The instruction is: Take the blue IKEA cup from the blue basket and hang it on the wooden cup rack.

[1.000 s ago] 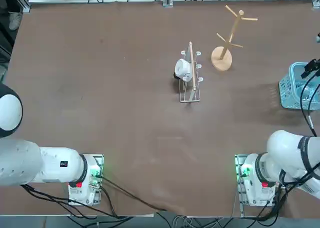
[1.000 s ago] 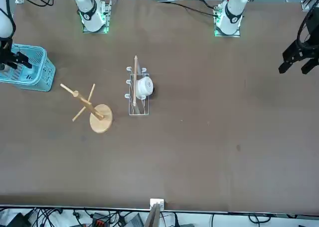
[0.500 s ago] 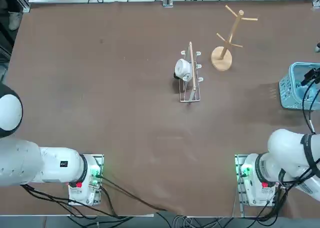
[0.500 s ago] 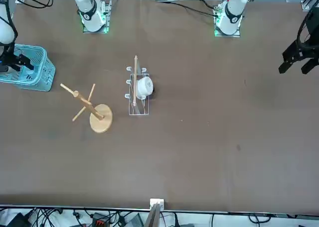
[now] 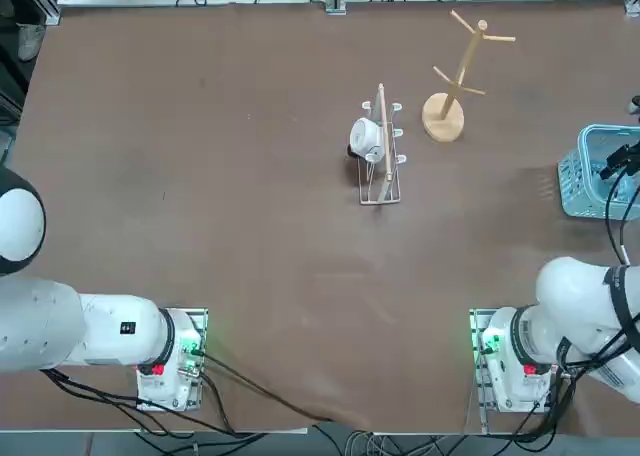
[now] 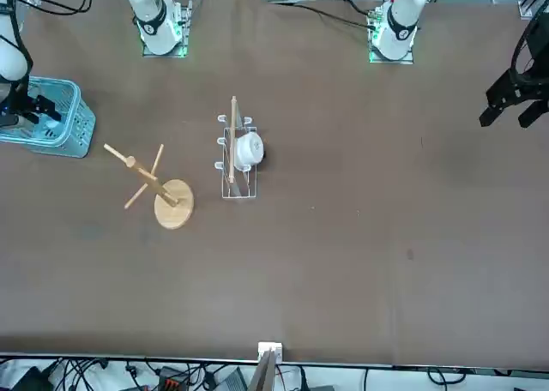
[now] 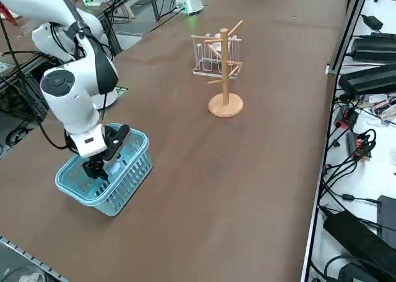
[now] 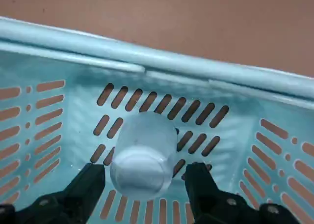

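In the top view, going from left to right across the brown table (image 5: 200, 176), the wire-and-wood dish rack (image 5: 380, 156) stands just right of centre with a white mug (image 5: 364, 136) against its left side. At about two o'clock from it rises the wooden cup rack (image 5: 455, 76), its pegs bare. Well apart, at roughly four o'clock from that rack and at the table's right edge, sits the blue basket (image 5: 600, 171). The right gripper (image 8: 144, 182) is lowered inside this basket, its fingers spread wide. The blue IKEA cup (image 8: 143, 157) lies on its side on the basket floor between the two fingertips, not pinched.
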Controlling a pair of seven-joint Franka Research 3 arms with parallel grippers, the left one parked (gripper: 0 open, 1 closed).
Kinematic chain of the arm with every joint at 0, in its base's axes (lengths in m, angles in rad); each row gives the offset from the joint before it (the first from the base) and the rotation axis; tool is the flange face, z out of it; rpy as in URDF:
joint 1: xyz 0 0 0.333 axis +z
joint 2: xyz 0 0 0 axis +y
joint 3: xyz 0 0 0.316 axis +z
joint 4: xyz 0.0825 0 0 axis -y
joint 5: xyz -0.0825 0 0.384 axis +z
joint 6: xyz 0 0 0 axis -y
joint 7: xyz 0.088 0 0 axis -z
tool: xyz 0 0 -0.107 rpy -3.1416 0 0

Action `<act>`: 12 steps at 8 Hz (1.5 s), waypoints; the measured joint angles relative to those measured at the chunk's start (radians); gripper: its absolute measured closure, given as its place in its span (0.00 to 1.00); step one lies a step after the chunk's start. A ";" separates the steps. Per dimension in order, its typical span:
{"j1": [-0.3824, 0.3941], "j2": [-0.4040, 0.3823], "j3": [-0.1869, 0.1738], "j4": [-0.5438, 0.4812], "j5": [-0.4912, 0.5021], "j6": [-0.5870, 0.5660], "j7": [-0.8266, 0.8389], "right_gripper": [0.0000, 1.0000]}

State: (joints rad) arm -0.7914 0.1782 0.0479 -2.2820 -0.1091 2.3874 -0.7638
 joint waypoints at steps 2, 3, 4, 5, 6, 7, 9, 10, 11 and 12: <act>0.000 0.007 0.001 0.000 0.000 0.001 0.000 0.00; 0.000 0.013 0.001 0.000 0.000 0.001 -0.001 0.00; -0.001 0.019 0.001 -0.001 0.000 0.004 -0.002 0.00; -0.001 0.024 0.001 -0.001 0.000 0.009 -0.002 0.00; -0.001 0.031 0.001 -0.001 0.000 0.014 -0.003 0.00; -0.001 0.038 0.001 -0.001 0.000 0.021 -0.004 0.00; -0.002 0.047 0.001 -0.001 0.000 0.028 -0.007 0.00; -0.002 0.051 0.001 -0.001 0.000 0.029 -0.008 0.00; -0.003 0.053 0.001 -0.002 0.000 0.029 -0.008 0.00; -0.007 0.055 0.001 -0.003 0.000 0.029 -0.009 0.00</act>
State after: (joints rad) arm -0.7981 0.2333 0.0490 -2.2847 -0.1091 2.4168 -0.7723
